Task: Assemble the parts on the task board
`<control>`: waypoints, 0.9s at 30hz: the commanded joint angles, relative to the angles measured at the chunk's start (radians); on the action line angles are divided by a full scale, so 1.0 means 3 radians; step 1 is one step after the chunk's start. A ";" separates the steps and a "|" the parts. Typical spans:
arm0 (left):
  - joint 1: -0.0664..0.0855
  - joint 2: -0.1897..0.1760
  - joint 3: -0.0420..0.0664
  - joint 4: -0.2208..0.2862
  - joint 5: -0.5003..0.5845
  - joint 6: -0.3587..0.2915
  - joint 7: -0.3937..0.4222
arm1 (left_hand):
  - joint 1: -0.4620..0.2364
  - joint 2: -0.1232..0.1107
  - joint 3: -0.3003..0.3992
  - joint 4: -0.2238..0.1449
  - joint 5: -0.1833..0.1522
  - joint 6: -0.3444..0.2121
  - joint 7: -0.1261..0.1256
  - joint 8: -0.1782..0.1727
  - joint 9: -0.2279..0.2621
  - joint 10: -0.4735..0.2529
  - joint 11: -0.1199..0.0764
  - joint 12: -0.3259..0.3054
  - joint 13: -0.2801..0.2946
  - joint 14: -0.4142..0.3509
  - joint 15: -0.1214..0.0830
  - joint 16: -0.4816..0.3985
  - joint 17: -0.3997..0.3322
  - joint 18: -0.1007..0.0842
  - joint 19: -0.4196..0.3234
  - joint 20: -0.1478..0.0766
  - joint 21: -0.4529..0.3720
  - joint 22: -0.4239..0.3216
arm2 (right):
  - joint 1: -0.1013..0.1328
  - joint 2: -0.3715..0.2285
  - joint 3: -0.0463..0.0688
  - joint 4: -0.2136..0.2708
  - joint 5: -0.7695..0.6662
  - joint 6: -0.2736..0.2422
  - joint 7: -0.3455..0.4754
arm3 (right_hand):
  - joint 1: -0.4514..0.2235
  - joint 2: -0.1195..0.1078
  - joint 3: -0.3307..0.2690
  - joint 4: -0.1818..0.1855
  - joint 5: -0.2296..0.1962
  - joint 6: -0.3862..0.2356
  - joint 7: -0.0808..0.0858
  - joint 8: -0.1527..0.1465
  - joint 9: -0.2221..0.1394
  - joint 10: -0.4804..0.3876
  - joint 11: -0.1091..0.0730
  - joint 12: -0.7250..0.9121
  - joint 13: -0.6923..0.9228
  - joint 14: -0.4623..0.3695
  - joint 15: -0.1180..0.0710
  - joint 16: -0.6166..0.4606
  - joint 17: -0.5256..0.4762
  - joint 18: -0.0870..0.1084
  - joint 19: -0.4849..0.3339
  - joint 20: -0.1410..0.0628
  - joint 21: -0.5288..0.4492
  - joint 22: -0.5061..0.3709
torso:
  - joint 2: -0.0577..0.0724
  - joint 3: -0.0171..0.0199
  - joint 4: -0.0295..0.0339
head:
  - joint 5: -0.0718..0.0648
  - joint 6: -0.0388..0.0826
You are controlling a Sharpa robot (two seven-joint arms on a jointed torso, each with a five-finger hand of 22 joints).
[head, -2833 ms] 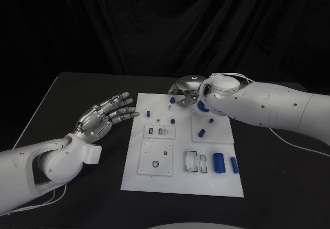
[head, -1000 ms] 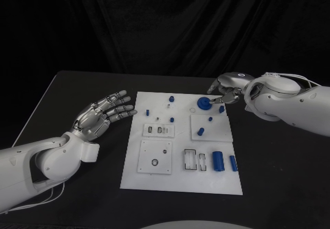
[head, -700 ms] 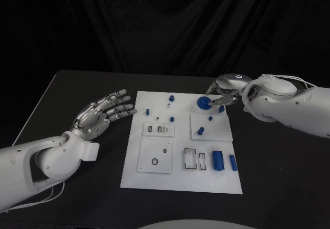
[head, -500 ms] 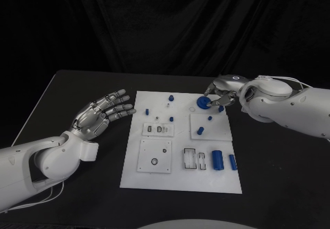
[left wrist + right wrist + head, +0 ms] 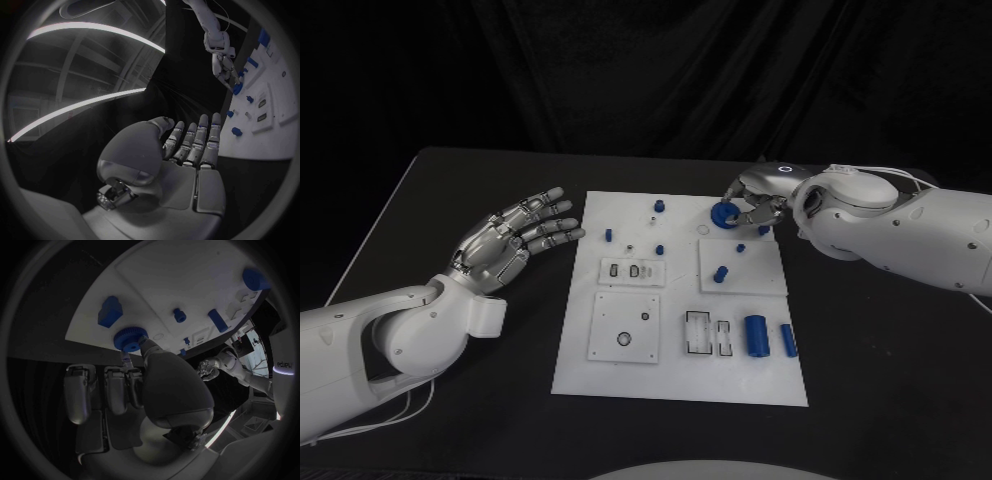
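Observation:
The white task board (image 5: 678,372) lies mid-table with several small blue parts on it. At its far right corner is a round blue knob (image 5: 724,214), and my right hand (image 5: 759,196) pinches it between thumb and a fingertip. In the right wrist view the thumb presses the knob's ribbed rim (image 5: 130,338) just above the board (image 5: 181,275). My left hand (image 5: 516,240) hovers left of the board, fingers spread, holding nothing. The left wrist view shows that hand (image 5: 181,155) with the board (image 5: 275,105) beyond it.
Blue pegs stand at the board's far edge (image 5: 656,208) and on its right middle plate (image 5: 723,274). Two blue cylinders (image 5: 759,338) lie near the front right. White inset plates with slots (image 5: 633,272) sit along the left half. Black table surrounds the board.
My right arm has swung right, then slightly back left, and its hand has closed in over the knob, which stays in the same spot. The left hand has not moved.

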 commanded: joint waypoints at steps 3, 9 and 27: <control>0.0003 0.0003 0.0002 0.0002 0.0010 0.0057 0.0393 | -0.0023 0.0009 0.0011 0.0001 0.0013 0.0005 0.0017 0.0022 0.0004 0.0000 0.0032 0.0010 0.0005 -0.0020 -0.0004 0.0017 -0.0004 -0.0052 -0.0021 0.0006 -0.0021 -0.0003 | -0.0052 0.0035 -0.0013 -0.0059 -0.0069 0.0031 -0.0068 | 0.0105 0.0049 0.0062 -0.0074 0.0258 0.0093 0.0012 0.0041 0.0018 0.0347 -0.0006 0.0009 0.0877 0.0332 -0.0012 -0.0013 0.0837 -0.0041 0.0132 -0.0016 -0.0031 0.0591 | 0.0001 0.0003 -0.0001 | -0.0001 0.0005; 0.0002 0.0005 0.0002 -0.0005 0.0019 0.0060 0.0382 | -0.0025 0.0009 0.0015 0.0002 0.0013 0.0002 0.0020 0.0022 0.0004 0.0001 0.0034 0.0012 0.0005 -0.0022 -0.0003 0.0018 -0.0004 -0.0052 -0.0023 0.0006 -0.0021 -0.0003 | -0.0074 0.0038 -0.0013 -0.0067 -0.0104 0.0020 -0.0043 | 0.0237 0.0075 0.0226 -0.0223 0.0806 0.0536 -0.0032 0.0305 0.0179 0.0347 0.0004 0.0009 0.0877 0.0330 -0.0002 -0.0017 0.0833 -0.0041 0.0134 -0.0006 -0.0034 0.0597 | -0.0001 0.0002 -0.0002 | 0.0016 0.0000; 0.0000 0.0011 0.0003 -0.0024 0.0032 0.0063 0.0365 | -0.0026 0.0010 0.0017 0.0002 0.0013 -0.0002 0.0022 0.0020 0.0004 0.0002 0.0036 0.0012 0.0005 -0.0023 -0.0003 0.0020 -0.0004 -0.0052 -0.0025 0.0006 -0.0021 -0.0003 | 0.0075 0.0009 -0.0008 0.0300 -0.0119 -0.0368 0.0141 | 0.0147 0.0065 0.0231 -0.0333 0.0763 0.0571 -0.0112 0.0700 0.0568 0.0347 -0.0063 0.0009 0.0877 0.0337 -0.0061 -0.0007 0.0852 -0.0054 0.0168 -0.0058 -0.0012 0.0645 | 0.0000 -0.0001 -0.0002 | 0.0036 0.0007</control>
